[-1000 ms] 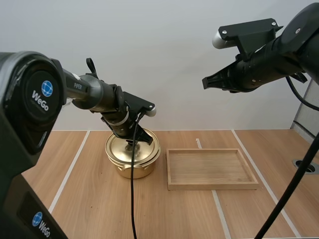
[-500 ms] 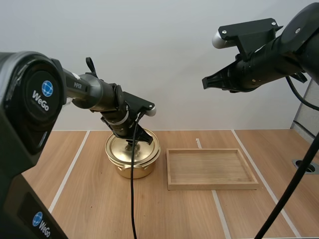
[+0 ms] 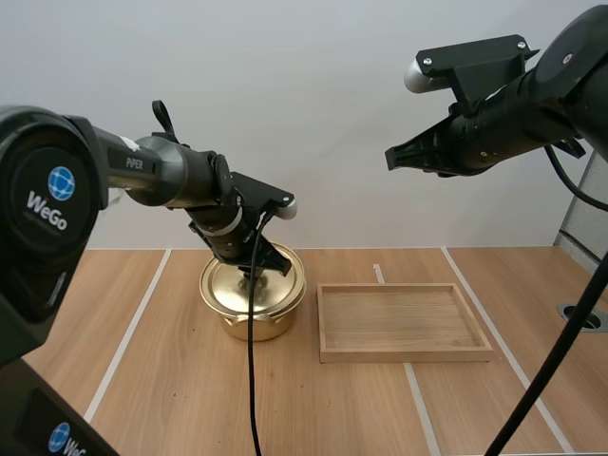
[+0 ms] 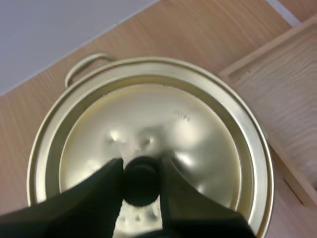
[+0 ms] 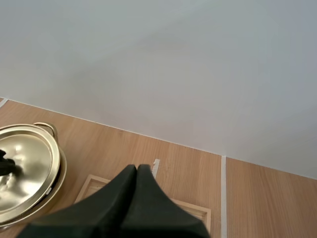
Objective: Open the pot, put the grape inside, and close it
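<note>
A golden pot (image 3: 253, 304) stands on the table left of centre with its golden lid (image 4: 148, 144) on. My left gripper (image 3: 255, 274) is down over the lid, and its two fingers pinch the lid's dark knob (image 4: 141, 179) between them. The lid sits askew on the pot's rim (image 4: 247, 129). My right gripper (image 3: 391, 157) hangs high above the table at the right, its fingers lying together as one dark wedge (image 5: 134, 173) with nothing in them. The pot (image 5: 25, 168) lies far below it.
A shallow wooden tray (image 3: 404, 321) lies right of the pot, close to it, with nothing in it; its corner (image 4: 277, 94) runs beside the pot. White tape lines cross the wooden table (image 3: 171, 380).
The left arm has shifted slightly, its base link swinging leftward, while the gripper stays on the lid's knob. The right arm has not moved.
</note>
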Robot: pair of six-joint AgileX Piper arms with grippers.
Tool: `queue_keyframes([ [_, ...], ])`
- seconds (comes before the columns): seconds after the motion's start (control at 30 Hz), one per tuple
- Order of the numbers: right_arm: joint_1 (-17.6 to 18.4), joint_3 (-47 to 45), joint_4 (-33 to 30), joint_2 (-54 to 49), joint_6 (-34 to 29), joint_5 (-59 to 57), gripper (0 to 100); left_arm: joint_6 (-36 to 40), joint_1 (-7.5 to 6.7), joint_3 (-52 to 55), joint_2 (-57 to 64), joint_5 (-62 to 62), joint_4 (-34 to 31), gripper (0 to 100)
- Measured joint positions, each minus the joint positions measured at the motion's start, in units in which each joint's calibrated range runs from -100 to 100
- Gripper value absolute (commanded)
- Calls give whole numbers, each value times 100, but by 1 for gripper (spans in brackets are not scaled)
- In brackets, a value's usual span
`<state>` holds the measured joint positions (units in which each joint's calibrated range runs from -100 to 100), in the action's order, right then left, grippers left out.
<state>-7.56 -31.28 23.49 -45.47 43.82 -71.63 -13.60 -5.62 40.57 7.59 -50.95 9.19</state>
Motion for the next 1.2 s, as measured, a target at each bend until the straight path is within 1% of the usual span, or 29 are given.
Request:
queue_keyframes([
  [0.3,0,0,114,0,32,0,0,-40,0,0,99,-73,19,0],
  [0.8,0,0,114,0,32,0,0,-47,0,0,35,30,33,0],
  [1.2,0,0,125,0,44,0,0,-47,0,-13,-311,281,56,0],
])
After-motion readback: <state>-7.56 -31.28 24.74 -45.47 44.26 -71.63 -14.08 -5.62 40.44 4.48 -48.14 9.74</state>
